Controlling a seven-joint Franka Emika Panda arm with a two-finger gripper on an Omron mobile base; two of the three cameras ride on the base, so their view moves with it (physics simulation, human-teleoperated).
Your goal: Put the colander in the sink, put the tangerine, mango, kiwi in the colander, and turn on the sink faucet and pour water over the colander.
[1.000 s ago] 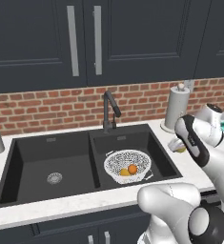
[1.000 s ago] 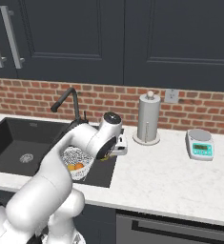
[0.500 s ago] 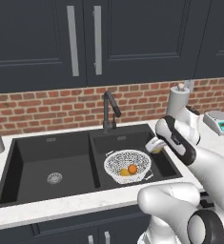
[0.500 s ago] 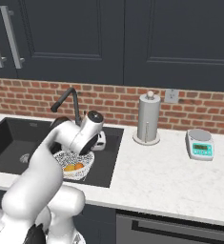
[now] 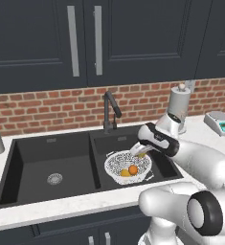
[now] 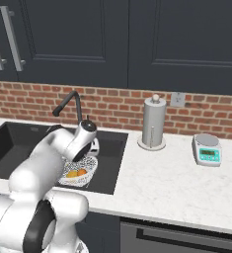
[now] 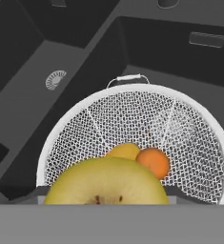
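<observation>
White mesh colander [image 7: 132, 138] sat in the sink's [image 5: 51, 158] right basin, tangerine [image 7: 153, 162] and mango [image 7: 124, 151] inside; gripper [image 5: 139, 151] above its 12 o'clock rim, jaws around a yellow-green kiwi [image 7: 107, 183].

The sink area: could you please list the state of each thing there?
Colander: upright in the right basin of the sink.
Tangerine: in the colander.
Mango: in the colander, touching the tangerine.
Kiwi: held over the colander.
Gripper: closed on the kiwi.
Faucet: no water running.
</observation>
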